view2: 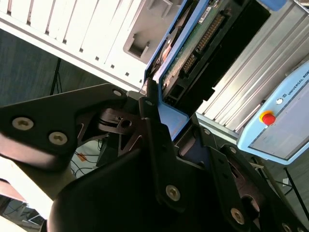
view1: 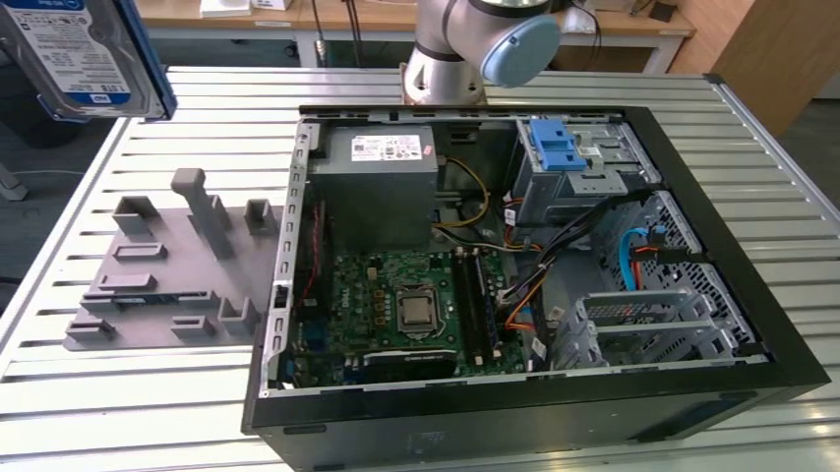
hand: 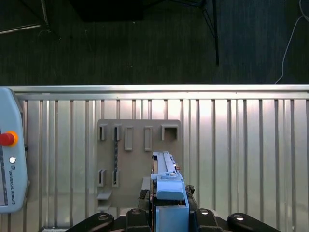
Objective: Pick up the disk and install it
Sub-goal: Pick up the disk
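The disk, silver with a white-and-blue label and a blue frame, hangs in the air at the exterior view's upper left, above the table's corner and well away from the open computer case. In both wrist views my gripper is shut on the disk, gripping its blue-framed end between black fingers. In the first wrist view the disk stands edge-on over a grey fixture plate.
The case lies open on the slatted metal table, with a grey power supply, a motherboard and a silver drive cage with a blue latch inside. The grey fixture plate lies beside it. A teach pendant rests on the table.
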{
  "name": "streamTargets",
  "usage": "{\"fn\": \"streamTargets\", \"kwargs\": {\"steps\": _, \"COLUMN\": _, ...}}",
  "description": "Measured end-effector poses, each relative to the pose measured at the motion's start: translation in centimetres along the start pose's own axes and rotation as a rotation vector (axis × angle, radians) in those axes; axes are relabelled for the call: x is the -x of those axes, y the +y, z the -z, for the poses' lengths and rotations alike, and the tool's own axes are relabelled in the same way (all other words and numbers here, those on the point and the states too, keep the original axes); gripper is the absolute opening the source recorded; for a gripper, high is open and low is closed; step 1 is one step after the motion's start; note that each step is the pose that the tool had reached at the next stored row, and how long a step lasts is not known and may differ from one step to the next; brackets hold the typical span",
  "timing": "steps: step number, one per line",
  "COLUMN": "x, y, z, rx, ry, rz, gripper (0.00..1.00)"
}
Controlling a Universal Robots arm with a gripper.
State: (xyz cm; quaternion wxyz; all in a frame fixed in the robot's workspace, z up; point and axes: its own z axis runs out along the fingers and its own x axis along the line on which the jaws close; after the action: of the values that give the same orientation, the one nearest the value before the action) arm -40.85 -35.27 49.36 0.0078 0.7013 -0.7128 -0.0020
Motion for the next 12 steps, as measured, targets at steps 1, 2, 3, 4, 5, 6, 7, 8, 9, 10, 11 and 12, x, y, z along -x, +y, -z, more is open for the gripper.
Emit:
{"fn": "streamTargets", "kwargs": {"steps": 1, "x": 0.0, "y": -0.03, "z": 0.0, "rx": 0.0, "ry": 0.0, "rz": 0.0, "gripper": 0.36}}
{"fn": "streamTargets", "kwargs": {"steps": 2, "x": 0.0, "y": -0.06, "z": 0.01, "rx": 0.0002, "ry": 0.0001, "rz": 0.0, "gripper": 0.36}}
{"fn": "streamTargets", "kwargs": {"steps": 3, "x": 0.0, "y": -0.11, "z": 0.0, "rx": 0.0001, "ry": 0.0, "rz": 0.0, "gripper": 0.36}}
{"fn": "streamTargets", "kwargs": {"steps": 4, "x": 0.0, "y": -0.15, "z": 0.01, "rx": 0.0001, "ry": 0.0001, "rz": 0.0, "gripper": 0.36}}
{"fn": "streamTargets", "kwargs": {"steps": 5, "x": 0.0, "y": -0.2, "z": 0.01, "rx": 0.0001, "ry": 0.0001, "rz": 0.0, "gripper": 0.36}}
{"fn": "streamTargets", "kwargs": {"steps": 6, "x": 0.0, "y": -0.24, "z": 0.01, "rx": 0.0001, "ry": 0.0, "rz": 0.0, "gripper": 0.36}}
{"fn": "streamTargets", "kwargs": {"steps": 7, "x": 0.0, "y": -0.28, "z": 0.01, "rx": 0.0001, "ry": 0.0, "rz": 0.0, "gripper": 0.36}}
{"fn": "streamTargets", "kwargs": {"steps": 8, "x": 0.0, "y": -0.32, "z": 0.0, "rx": 0.0, "ry": 0.0, "rz": 0.0, "gripper": 0.36}}
{"fn": "streamTargets", "kwargs": {"steps": 9, "x": 0.0, "y": -0.38, "z": 0.0, "rx": 0.0, "ry": 0.0, "rz": 0.0, "gripper": 0.36}}
{"fn": "streamTargets", "kwargs": {"steps": 10, "x": 0.0, "y": -0.43, "z": 0.01, "rx": 0.0001, "ry": 0.0001, "rz": 0.0, "gripper": 0.36}}
{"fn": "streamTargets", "kwargs": {"steps": 11, "x": 0.0, "y": -0.49, "z": 0.01, "rx": 0.0, "ry": 0.0, "rz": 0.0, "gripper": 0.36}}
{"fn": "streamTargets", "kwargs": {"steps": 12, "x": 0.0, "y": -0.56, "z": 0.01, "rx": 0.0001, "ry": 0.0, "rz": 0.0, "gripper": 0.36}}
